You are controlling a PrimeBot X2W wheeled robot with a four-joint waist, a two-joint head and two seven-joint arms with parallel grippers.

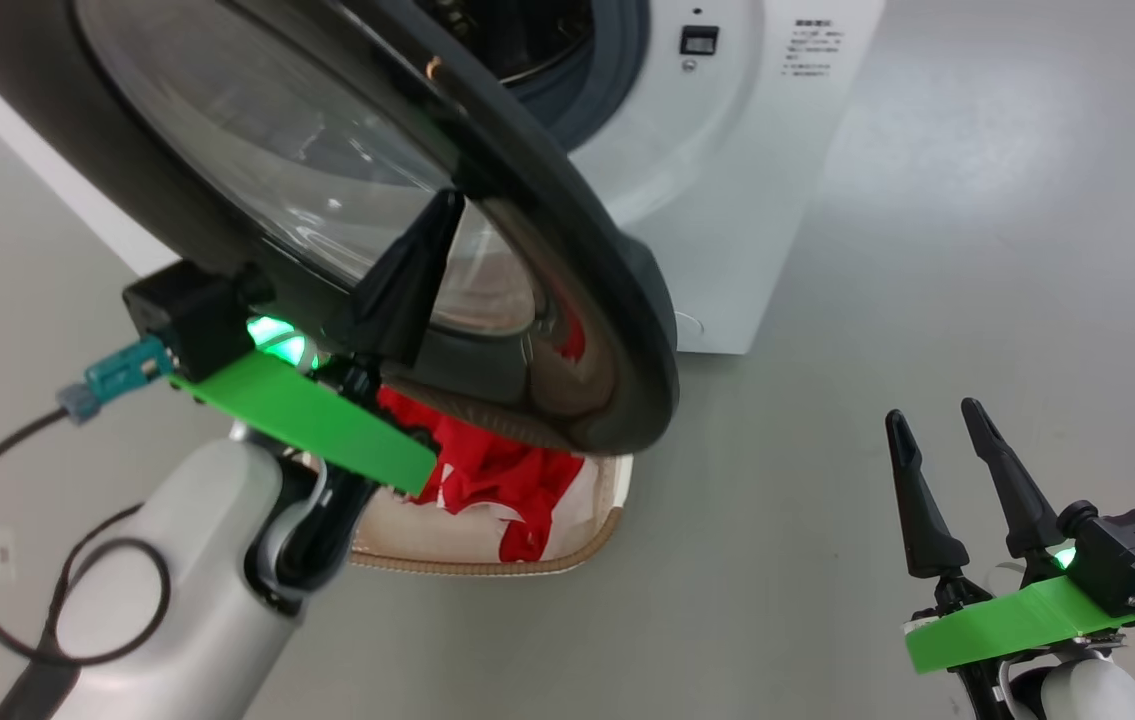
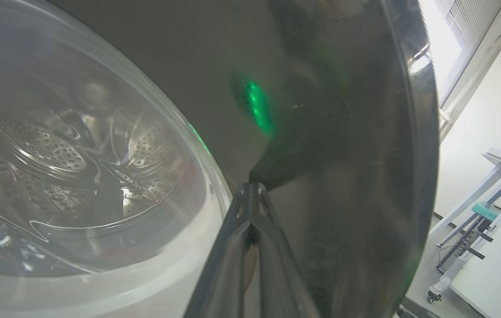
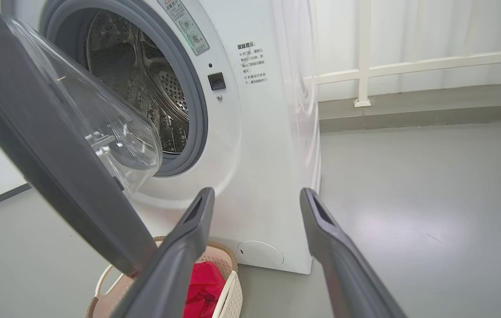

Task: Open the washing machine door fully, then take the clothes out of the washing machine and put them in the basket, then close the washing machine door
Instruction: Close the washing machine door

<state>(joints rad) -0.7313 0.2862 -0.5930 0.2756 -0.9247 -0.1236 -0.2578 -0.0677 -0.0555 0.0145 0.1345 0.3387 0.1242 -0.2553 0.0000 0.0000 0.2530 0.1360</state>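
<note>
Pressing the half-open round black-rimmed glass door [image 1: 567, 250] with the closed left gripper [image 1: 445, 208].
Stiff, slick: best pushed at its rim; red clothes [image 1: 497, 470] are piled in the cream basket [image 1: 487, 566]; right gripper [image 1: 933, 412] is spread.

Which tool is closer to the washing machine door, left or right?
Left. The left tool, shut, has its tips against the washing machine door; the right tool hangs open, apart from it, above the floor.
</note>
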